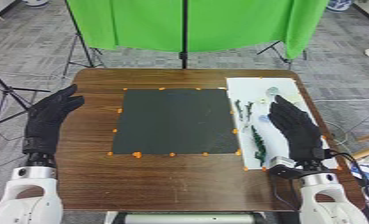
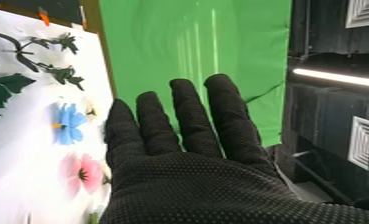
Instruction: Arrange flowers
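Observation:
On the white sheet at the table's right side lie green sprigs and pale flowers. My right hand is over the right part of that sheet, fingers straight, holding nothing. In the right wrist view the right hand is open beside a blue flower, a pink flower and a dark green leafy stem. My left hand is open at the table's left edge, away from the flowers.
A dark square mat lies mid-table, with orange tape pieces around its border. Behind the brown table hangs a green cloth on stands.

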`<state>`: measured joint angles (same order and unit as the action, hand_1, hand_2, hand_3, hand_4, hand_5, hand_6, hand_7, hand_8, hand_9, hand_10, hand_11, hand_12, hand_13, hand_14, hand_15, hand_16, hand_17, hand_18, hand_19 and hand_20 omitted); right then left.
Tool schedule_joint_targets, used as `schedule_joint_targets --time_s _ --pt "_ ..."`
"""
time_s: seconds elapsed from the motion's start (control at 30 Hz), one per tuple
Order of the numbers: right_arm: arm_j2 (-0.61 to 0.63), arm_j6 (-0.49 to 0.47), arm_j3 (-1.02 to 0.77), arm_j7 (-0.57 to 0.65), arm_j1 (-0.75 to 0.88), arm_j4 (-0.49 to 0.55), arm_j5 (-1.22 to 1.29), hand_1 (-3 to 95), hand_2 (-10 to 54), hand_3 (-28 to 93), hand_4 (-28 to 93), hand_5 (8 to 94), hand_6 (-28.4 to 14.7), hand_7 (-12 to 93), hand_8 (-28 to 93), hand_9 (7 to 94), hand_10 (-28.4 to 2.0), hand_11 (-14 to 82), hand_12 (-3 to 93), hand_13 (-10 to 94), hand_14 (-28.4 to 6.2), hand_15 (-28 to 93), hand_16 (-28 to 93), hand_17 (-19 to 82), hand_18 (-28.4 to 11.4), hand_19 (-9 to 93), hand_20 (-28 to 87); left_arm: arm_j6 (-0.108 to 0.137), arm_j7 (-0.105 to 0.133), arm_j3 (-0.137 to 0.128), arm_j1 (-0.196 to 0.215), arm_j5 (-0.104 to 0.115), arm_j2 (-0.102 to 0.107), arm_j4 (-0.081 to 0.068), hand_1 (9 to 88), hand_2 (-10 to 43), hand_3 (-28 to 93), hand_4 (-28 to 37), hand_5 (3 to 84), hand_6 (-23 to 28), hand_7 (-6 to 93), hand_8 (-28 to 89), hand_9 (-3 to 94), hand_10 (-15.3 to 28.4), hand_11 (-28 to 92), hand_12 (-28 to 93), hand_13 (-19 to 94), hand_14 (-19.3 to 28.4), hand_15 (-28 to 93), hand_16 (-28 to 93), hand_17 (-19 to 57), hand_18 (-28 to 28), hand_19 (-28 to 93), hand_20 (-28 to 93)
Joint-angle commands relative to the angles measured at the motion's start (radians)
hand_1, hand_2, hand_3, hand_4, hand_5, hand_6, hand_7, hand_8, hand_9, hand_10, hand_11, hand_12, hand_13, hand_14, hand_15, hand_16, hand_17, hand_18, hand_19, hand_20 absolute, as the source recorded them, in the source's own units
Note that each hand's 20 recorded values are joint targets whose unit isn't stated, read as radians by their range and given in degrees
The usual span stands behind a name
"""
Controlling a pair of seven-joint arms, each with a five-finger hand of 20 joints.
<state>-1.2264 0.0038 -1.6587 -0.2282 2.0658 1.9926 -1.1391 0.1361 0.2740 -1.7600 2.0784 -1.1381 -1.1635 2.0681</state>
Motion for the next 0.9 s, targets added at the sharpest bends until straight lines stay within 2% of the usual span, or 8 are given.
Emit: schedule_joint_targets --time_s 0.03,0.37,0.5,0.53,0.57,0.67,0.77,0.9 --pt "0.003 -0.024 -0.002 0.008 0.004 0.003 -0.018 5.3 -6.4 70 -22 35.5 -7.2 6 -7 33.4 -16.0 2.4 13.0 22 -17.9 2 18 10 -14.3 3 19 0.006 -0.014 -0.002 0.012 -0.004 -0.006 0.002 30.9 14.0 64 -23.2 50.1 6.9 8.7 -6 50.9 16.1 18 9 42 19.5 16 -4 13.8 12.7 13 15" --pt "0.022 -0.045 -0.004 0.032 -0.001 0.009 -0.066 6.3 -7.6 70 -22 35.6 -7.0 6 -7 34.7 -16.4 2.9 13.9 24 -18.0 4 19 11 -14.9 4 19 -0.006 -0.028 -0.009 0.014 0.002 -0.013 0.003 30.8 12.8 64 -23.0 50.4 7.0 8.9 -6 51.4 16.2 18 10 42 19.5 17 -4 13.7 12.7 13 15" --pt "0.038 -0.004 0.003 0.036 -0.005 0.015 -0.063 6.4 -7.8 71 -22 35.9 -7.2 6 -7 35.5 -16.5 3.1 14.1 25 -17.8 4 19 11 -15.1 5 20 -0.033 -0.039 -0.003 -0.007 -0.018 -0.008 -0.001 30.8 12.7 64 -23.0 50.4 7.1 8.8 -6 51.4 16.2 18 10 42 19.5 17 -4 13.8 12.7 13 15" --pt "0.049 0.044 0.021 0.033 -0.009 0.018 -0.064 6.4 -8.0 71 -22 36.0 -7.2 6 -7 35.6 -16.6 3.2 14.2 25 -17.9 5 19 11 -15.3 6 20 -0.043 -0.049 -0.009 -0.005 -0.027 -0.009 0.002 30.9 12.7 64 -23.0 50.4 7.1 8.9 -6 51.4 16.2 18 10 42 19.5 17 -4 13.7 12.7 13 15" --pt "0.072 0.195 0.080 -0.008 -0.022 0.018 -0.047 6.6 -8.1 71 -22 36.3 -7.2 6 -7 36.4 -16.4 3.5 14.3 27 -17.9 5 20 12 -15.7 7 21 -0.046 -0.056 -0.013 -0.001 -0.032 -0.009 0.004 30.9 12.7 63 -23.0 50.4 7.1 8.8 -6 51.4 16.2 18 10 42 19.5 17 -4 13.7 12.7 13 15" --pt "0.106 0.480 0.167 0.021 -0.068 0.041 -0.083 11.7 -9.4 71 -22 43.3 -6.8 12 -9 45.5 -15.2 5.6 15.6 38 -16.3 11 22 17 -17.4 23 30 -0.040 -0.063 -0.020 0.014 -0.021 -0.011 0.010 30.8 12.4 63 -22.9 50.3 7.1 8.7 -6 51.4 16.2 18 10 42 19.5 17 -4 13.8 12.7 13 15" --pt "0.147 0.699 0.221 0.201 -0.106 0.061 -0.342 18.3 -9.5 72 -25 48.6 -6.4 16 -10 53.1 -15.2 11.1 17.0 51 -14.6 21 25 20 -19.0 43 39 -0.051 -0.071 -0.023 0.015 -0.025 -0.005 0.010 30.7 12.1 63 -22.8 50.2 7.2 8.6 -6 51.4 16.2 19 10 42 19.5 17 -4 13.8 12.8 14 15" --pt "0.197 0.670 0.191 0.414 -0.085 0.122 -0.598 24.4 -9.5 66 -28 57.1 -5.2 19 -10 64.9 -16.3 18.6 19.5 66 -12.2 45 25 27 -22.0 64 52 -0.060 -0.075 -0.019 -0.001 -0.042 0.006 0.012 30.8 12.0 63 -22.8 50.2 7.2 8.5 -6 51.4 16.3 19 10 42 19.7 17 -4 13.7 12.9 14 15"
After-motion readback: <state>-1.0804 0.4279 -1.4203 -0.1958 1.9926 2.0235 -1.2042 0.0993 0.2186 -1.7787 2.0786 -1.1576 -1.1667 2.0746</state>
